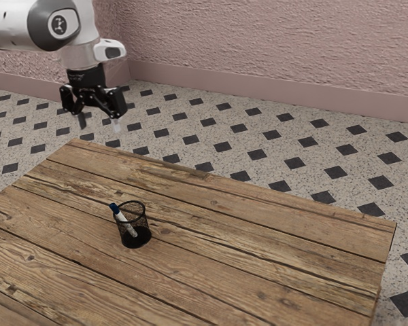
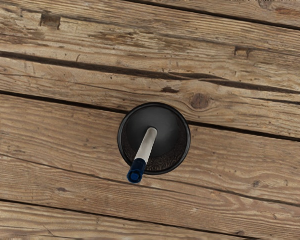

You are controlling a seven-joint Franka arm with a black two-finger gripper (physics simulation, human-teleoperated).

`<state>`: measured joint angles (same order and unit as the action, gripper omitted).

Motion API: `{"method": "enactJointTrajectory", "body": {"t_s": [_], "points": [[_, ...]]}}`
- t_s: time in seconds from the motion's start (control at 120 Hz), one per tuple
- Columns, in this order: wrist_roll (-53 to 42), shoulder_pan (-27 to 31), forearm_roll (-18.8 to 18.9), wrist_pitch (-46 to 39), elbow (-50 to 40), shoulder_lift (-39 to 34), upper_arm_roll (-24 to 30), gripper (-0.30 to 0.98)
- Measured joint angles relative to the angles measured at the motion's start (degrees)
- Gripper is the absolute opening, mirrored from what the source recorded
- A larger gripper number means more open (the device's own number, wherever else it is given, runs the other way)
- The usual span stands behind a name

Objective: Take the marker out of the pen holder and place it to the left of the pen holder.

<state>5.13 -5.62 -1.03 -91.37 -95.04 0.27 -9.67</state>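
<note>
High above the table, toward the upper left of the exterior view, my gripper [image 1: 100,123] is open, its fingers apart with nothing between them. The black mesh pen holder [image 1: 144,234] stands upright on the wooden table, well below the hand. A white marker [image 1: 126,222] with a blue end leans inside it, the blue end sticking out over the rim. In the wrist view the round pen holder [image 2: 170,117] appears from above, and the marker [image 2: 146,146] rests against its rim with the blue end outward.
The plank table [image 1: 258,251] has grooves and knots. Its far edge runs across the exterior view, with a tiled floor [image 1: 258,155] and a pink wall [image 1: 272,47] beyond.
</note>
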Motion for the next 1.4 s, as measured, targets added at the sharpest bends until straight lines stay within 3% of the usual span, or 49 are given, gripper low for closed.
{"method": "enactJointTrajectory", "body": {"t_s": [0.167,0.258,0.342,0.45,0.592,0.975,1.4], "points": [[0.56,2.81,-0.08,-0.61,-1.33,-0.61,1.84,0.69],[1.26,4.44,-0.10,-5.56,-15.10,-9.84,4.44,0.69],[2.18,10.97,-0.64,-12.43,-25.79,-17.33,11.19,0.68],[3.26,13.71,-1.50,-19.90,-34.50,-20.21,12.97,0.69],[4.42,15.36,-1.96,-25.74,-39.40,-15.86,13.17,0.69],[3.95,17.38,-1.38,-43.91,-39.14,-5.47,13.19,0.67],[1.78,17.16,-1.72,-47.74,-38.69,-3.23,13.61,0.45]]}}
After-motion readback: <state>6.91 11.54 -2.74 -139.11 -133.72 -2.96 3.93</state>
